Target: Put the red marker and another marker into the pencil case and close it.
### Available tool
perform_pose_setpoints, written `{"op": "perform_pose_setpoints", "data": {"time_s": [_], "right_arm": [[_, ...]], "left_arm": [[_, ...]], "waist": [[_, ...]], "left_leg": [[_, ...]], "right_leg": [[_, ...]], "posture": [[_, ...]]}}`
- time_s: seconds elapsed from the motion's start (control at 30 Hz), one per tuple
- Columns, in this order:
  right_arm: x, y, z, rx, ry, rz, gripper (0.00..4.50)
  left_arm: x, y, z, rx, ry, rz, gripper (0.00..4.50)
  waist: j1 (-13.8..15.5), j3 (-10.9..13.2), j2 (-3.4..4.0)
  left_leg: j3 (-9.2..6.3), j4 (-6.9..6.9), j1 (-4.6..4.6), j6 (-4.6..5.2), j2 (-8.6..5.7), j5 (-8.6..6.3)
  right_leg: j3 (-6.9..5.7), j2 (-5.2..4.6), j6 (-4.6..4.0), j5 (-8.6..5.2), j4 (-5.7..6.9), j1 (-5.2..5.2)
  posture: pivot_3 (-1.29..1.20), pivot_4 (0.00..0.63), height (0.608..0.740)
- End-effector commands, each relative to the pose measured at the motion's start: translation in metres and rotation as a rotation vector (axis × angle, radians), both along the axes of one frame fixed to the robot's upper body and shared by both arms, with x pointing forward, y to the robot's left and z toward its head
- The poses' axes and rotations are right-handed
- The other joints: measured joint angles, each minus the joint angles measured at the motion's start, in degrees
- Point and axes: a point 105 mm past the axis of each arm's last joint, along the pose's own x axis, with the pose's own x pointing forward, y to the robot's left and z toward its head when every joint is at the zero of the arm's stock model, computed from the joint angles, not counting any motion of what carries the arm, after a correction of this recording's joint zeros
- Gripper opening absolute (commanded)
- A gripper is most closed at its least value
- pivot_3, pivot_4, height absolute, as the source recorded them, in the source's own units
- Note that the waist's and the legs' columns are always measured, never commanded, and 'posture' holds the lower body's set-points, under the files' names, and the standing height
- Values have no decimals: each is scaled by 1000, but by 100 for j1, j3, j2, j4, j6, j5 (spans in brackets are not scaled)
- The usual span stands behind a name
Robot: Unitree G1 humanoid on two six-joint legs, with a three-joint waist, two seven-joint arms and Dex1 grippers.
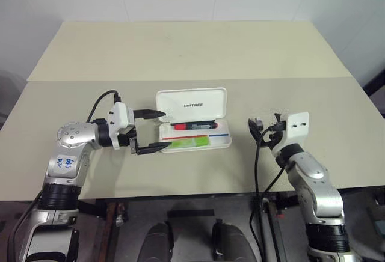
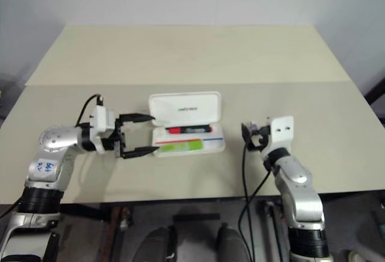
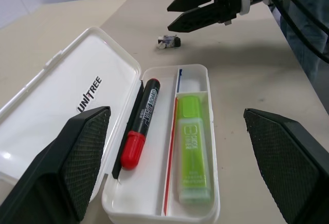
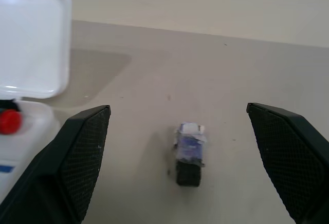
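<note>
The white pencil case [image 1: 223, 143] lies open at the table's middle, its lid [image 1: 191, 102] tipped back. The red marker [image 1: 194, 125] lies in the tray's far compartment. The light-green marker [image 1: 189, 145] lies in the near one. In the left wrist view, the red marker [image 3: 139, 131] and the green marker [image 3: 194, 147] lie side by side in the tray. My left gripper [image 1: 157, 131] is open at the case's left end, one finger near the lid, the other near the tray's front corner. My right gripper [image 1: 264, 127] stands open to the right of the case, empty.
A small dark object with a blue-white label [image 4: 188, 154] lies on the table between the right gripper's fingers [image 4: 87, 147], apart from them. The lid's corner [image 4: 31, 44] shows beside it. A black cable [image 1: 258, 166] hangs off the table's front edge.
</note>
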Motion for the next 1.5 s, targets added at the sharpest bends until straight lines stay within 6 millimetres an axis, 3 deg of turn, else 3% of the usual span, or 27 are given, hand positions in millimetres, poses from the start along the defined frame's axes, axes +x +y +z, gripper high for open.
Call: {"op": "perform_pose_setpoints", "data": {"time_s": [0.03, 0.2, 0.3, 0.6, 0.63, 0.9, 0.97, 1.03, 1.3, 1.5], "right_arm": [[8, 0, -6, 2, 3, -10, 4500], [18, -2, -26, 8, 56, -35, 4500], [23, -1, -40, 20, 95, -40, 3869], [30, 5, -33, 6, 62, -12, 508], [30, 5, -31, 3, 56, -6, 341], [21, 36, 16, -94, -135, 380, 341], [4, 49, 38, -208, -208, 662, 341], [-8, 55, 47, -277, -231, 850, 341], [-22, 82, 40, -402, -162, 1236, 341], [-8, 96, 25, -487, -132, 1327, 341]], "left_arm": [[-6, 7, 22, -20, -67, 29, 4448], [-9, 10, 32, -13, -78, 43, 4448], [-10, 13, 39, -10, -99, 66, 4500], [-12, 15, 41, -11, -110, 87, 4500], [-12, 14, 41, -11, -110, 88, 4500], [-9, 11, 39, -18, -109, 84, 4500], [-9, 11, 36, -16, -100, 76, 4500], [-9, 11, 34, -15, -96, 73, 4500], [-10, 10, 31, -17, -89, 67, 4500], [-12, 9, 29, -14, -85, 65, 4500]], "waist": [[-11, 0, 0], [-27, 0, 0], [-84, -8, -12], [-145, -17, -28], [-146, -17, -28], [-140, -16, -26], [-135, -9, -15], [-133, -7, -12], [-131, -7, -13], [-138, -7, -13]], "left_leg": [[0, -2, 0, -1, 0, 0], [2, -6, 0, -1, 1, 1], [2, -1, 3, -1, 1, 1], [0, -3, 11, -1, 6, 21], [0, -4, 11, -1, 6, 22], [5, -20, 5, 0, 6, 22], [6, -20, 2, 1, 6, 19], [14, -18, 1, 7, 5, 15], [13, -10, 3, 1, 14, 15], [12, -8, 4, -5, 15, 17]], "right_leg": [[0, 1, 0, 0, 0, -1], [2, 2, 0, 0, -3, -1], [4, 2, 0, 2, -1, 1], [5, 2, -15, 25, -3, 7], [5, 2, -16, 26, -3, 6], [9, 4, -12, 24, -10, -5], [8, 5, -10, 22, -13, -6], [12, 5, -5, 24, -19, -5], [11, 17, -5, 24, -16, -4], [12, 19, -6, 24, -11, -6]], "posture": [[0, 150, 740], [0, 150, 740], [0, 150, 740], [0, 150, 740], [0, 150, 740], [0, 150, 740], [0, 150, 740], [0, 150, 740], [0, 150, 740], [0, 150, 740]]}}
